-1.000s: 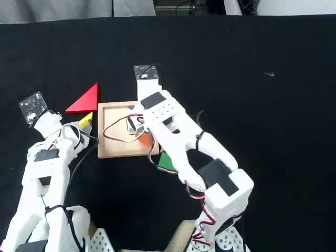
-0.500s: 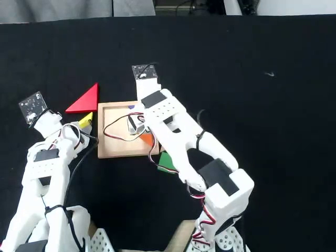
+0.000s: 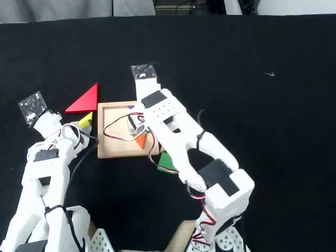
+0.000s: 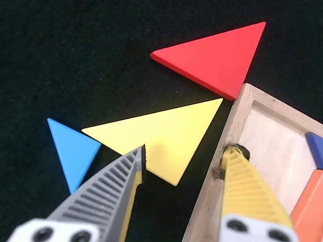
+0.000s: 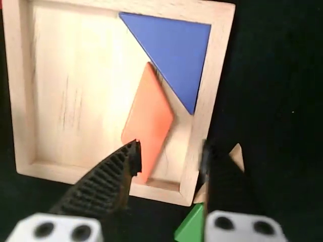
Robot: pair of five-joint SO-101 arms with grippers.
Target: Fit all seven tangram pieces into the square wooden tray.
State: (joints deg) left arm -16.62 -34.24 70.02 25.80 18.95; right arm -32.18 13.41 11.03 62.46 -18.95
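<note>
The square wooden tray [image 3: 118, 144] lies left of centre. My right gripper [image 5: 169, 154] hovers open over its right side, one finger above the orange parallelogram [image 5: 149, 121], the other above the tray's rim. A dark blue triangle [image 5: 174, 45] lies flat in the tray's corner, touching the orange piece [image 3: 140, 139]. My left gripper [image 4: 184, 156] stands open at the tray's left edge [image 4: 227, 151], straddling a corner of the yellow triangle [image 4: 161, 138]. Beside it lie a red triangle [image 4: 214, 58] and a small light blue triangle [image 4: 74, 151]. The red triangle [image 3: 85, 100] touches the tray's far left corner.
A green piece [image 3: 167, 160] lies on the black cloth just off the tray's near right corner, with a small tan triangle [image 5: 236, 154] next to it. The right arm [image 3: 178, 136] stretches across the tray. The cloth to the right holds no objects.
The right arm has edged slightly to the left over the tray, and the orange piece sits a little further left. The left arm has kept still.
</note>
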